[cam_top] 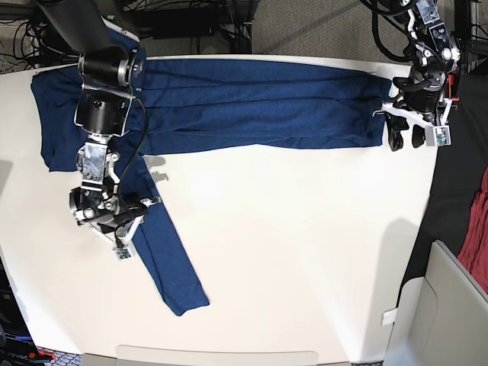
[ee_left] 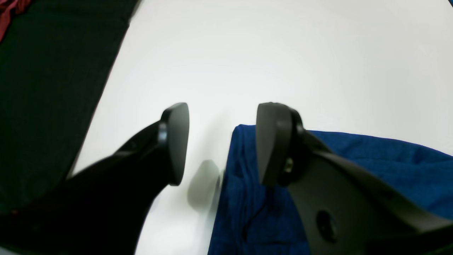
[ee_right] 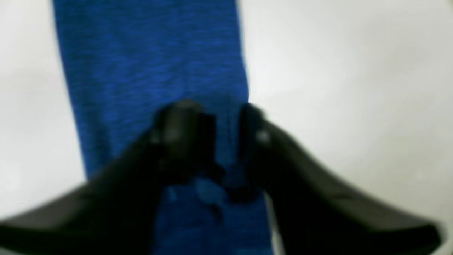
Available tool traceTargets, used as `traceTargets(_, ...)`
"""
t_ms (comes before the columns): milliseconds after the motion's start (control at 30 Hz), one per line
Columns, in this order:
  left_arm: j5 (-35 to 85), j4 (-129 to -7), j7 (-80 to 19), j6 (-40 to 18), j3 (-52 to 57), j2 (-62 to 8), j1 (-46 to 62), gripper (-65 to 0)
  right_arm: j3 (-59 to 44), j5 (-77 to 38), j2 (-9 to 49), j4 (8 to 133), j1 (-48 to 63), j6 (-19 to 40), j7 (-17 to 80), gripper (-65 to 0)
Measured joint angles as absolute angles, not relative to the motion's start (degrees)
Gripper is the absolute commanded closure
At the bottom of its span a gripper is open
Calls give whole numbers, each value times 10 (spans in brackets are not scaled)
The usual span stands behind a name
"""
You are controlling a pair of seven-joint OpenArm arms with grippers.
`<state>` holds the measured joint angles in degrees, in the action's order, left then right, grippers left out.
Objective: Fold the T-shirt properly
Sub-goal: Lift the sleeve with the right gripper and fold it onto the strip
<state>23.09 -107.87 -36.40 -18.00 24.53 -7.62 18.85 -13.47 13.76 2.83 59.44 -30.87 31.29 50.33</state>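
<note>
The table [cam_top: 305, 252] is white and broad, and the shirt [cam_top: 259, 107] lies across its far side as a long navy band, its long axis running side to side in the base view, already doubled into a strip there. One sleeve [cam_top: 164, 255] leaves the band near the base view's left end and runs toward the near edge, slanting slightly rightward, flat on the table and well apart from the rest of the cloth along most of its length. A maroon cloth [cam_top: 479, 244] hangs off the dark area beyond the table's right edge, clear of the work. The right gripper [ee_right: 221, 141] sits on the sleeve's upper half, its fingers close together over a bunch of blue knit; the wrist picture is blurred, so whether the cloth is truly pinched I cannot tell. The sleeve stretches straight away from that gripper along its own axis, so the free cuff is the far end, and carrying the sleeve back up onto the band looks like the step in hand. The left gripper [ee_left: 221, 145] hovers at the band's opposite end with jaws partly open, one finger above the shirt's edge, the other above bare table, holding nothing.
</note>
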Motion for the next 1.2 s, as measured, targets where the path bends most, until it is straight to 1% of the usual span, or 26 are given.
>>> traceTargets(33, 231, -1079, -364, -180, 246, -76, 189, -298, -135, 142, 22, 604, -302, 313, 505, -29)
traceTargets(67, 231, -1079, -364, -180, 245, -76, 189, -298, -134, 143, 16, 617, -295, 313, 507, -16)
traceTargets(200, 231, -1079, -364, -180, 246, -76, 189, -298, -130, 143, 2, 688, -257, 333, 528, -24)
traceTargets(267, 231, -1079, -364, -180, 246, -76, 190, -298, -130, 125, -2, 730, -240, 378, 547, -24)
traceTargets(367, 231, -1079, -364, -180, 246, -76, 192, -297, -130, 75, -6, 813, -221, 402, 597, -24)
traceTargets(467, 231, -1079, -363, -180, 247, -76, 192, -297, -135, 13, -2, 907, -197, 398, 628, -24)
traceTargets(667, 231, -1080, -362, -180, 247, -72, 192, -297, -136, -73, -10, 1003, -98, 399, 659, -24)
traceTargets(833, 231, -1080, -362, -180, 247, -72, 192, -297, -132, -154, -68, 1103, -23, 398, 686, -24)
traceTargets(933, 231, -1080, -362, -180, 248, -70, 192, -297, -129, -215, -85, 1126, 13, 400, 686, -25)
traceTargets(1200, 230, -1080, -364, -179, 248, -65, 208, -297, -132, -346, -86, 1140, 78, 397, 725, -25)
